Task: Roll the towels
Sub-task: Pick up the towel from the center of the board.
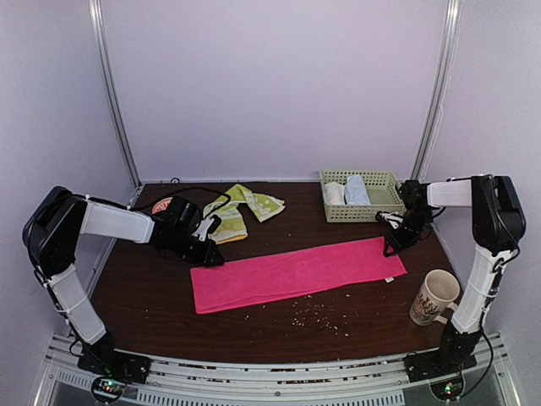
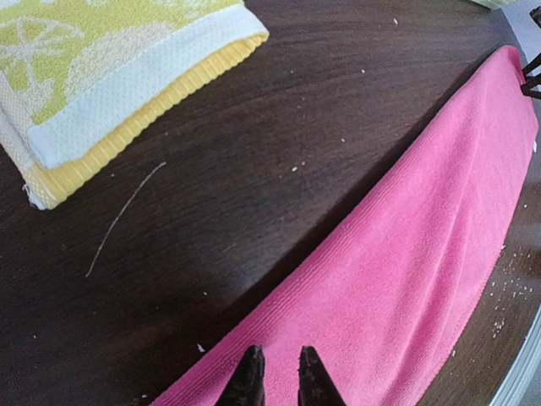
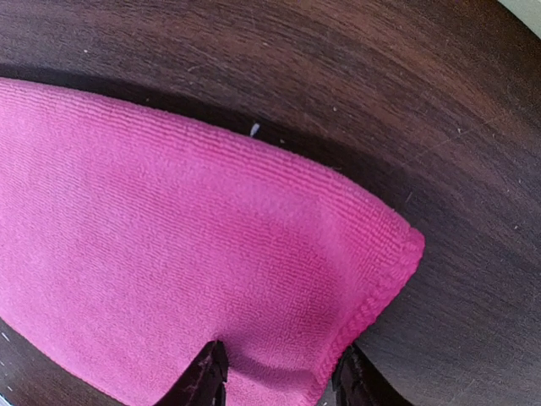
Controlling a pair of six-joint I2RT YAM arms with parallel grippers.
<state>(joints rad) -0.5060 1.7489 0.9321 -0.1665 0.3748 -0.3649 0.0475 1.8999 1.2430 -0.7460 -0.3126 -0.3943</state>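
The pink towel (image 1: pixel 296 272) lies spread out on the table (image 1: pixel 152 296) just in front of the basket (image 1: pixel 342 213), running long from below the basket's right end away to its left. The right gripper (image 3: pixel 279 379) is part open around the towel corner nearest the basket (the fingers (image 3: pixel 205 376) are not yet clamped, and the cloth still lies on the wood). The left gripper (image 2: pixel 279 382), well to the basket's left, has its jaws nearly together, just above the towel near its other far corner. The yellow cloth (image 1: pixel 235 218) lies crumpled left of the basket, about level with it, apart from the pink. A mug (image 1: pixel 433 296) stands in front and right of the basket.
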